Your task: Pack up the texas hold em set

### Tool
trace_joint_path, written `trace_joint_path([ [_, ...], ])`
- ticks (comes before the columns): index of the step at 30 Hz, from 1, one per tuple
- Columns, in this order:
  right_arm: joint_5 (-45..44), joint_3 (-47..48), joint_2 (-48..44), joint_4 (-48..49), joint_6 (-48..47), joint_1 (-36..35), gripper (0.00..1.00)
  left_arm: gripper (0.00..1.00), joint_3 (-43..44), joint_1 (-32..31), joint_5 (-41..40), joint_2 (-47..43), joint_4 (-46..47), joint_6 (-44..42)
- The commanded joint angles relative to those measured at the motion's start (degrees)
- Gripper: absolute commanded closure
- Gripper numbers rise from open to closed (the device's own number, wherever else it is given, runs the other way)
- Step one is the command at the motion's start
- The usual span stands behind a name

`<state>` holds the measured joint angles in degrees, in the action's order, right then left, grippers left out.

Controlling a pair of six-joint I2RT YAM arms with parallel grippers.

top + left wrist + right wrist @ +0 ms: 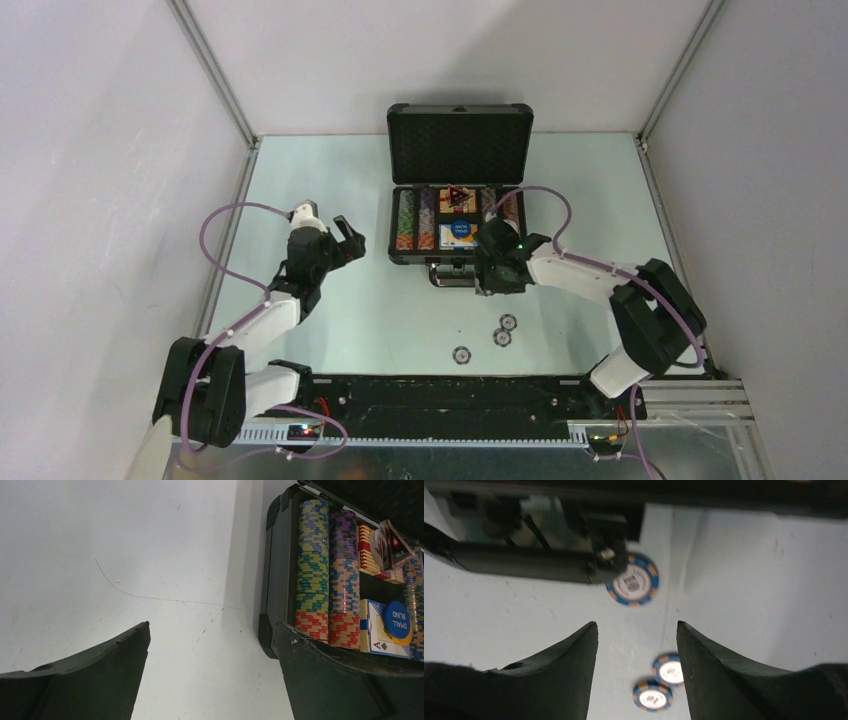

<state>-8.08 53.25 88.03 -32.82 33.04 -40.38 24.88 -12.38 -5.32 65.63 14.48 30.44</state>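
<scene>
My right gripper (637, 626) spread, pinching nothing, at the case (459, 145) front. Loose chips (508, 322) lie flat on the table (380, 310) just base-side of it, one by the handle (514, 565). My left gripper (212, 625), spread too, sits well apart; right arm's nearer.

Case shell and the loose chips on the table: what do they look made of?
Case shell: grey wall with a dull sheen, likely aluminium sheet; its black corners look like moulded plastic. Loose chips: matte, with blue and orange edge blocks and a white printed centre, probably plastic or clay composite; the look alone cannot settle which.
</scene>
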Motion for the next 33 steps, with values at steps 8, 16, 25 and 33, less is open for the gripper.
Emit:
trace_joint_path([
  [8, -1.69, 6.37, 10.38, 7.29, -3.45, 1.41, 0.39, 0.02, 1.66, -0.43, 0.14, 0.09, 1.78, -0.99],
  [16, -2.67, 7.48, 12.46, 7.46, -3.51, 1.91, 0.45, 0.02, 1.66, -0.43, -0.04, 0.17, 1.8, -1.08],
  [25, -5.48, 8.08, 13.91, 4.58, -3.55, 1.42, 0.53, 0.02, 1.75, -0.45, 0.07, 0.37, 1.85, -1.02],
  [33, -6.83, 8.05, 13.55, 2.96, -3.33, 0.43, 0.59, 0.02, 1.66, -0.4, 0.09, 0.38, 1.82, -1.06],
])
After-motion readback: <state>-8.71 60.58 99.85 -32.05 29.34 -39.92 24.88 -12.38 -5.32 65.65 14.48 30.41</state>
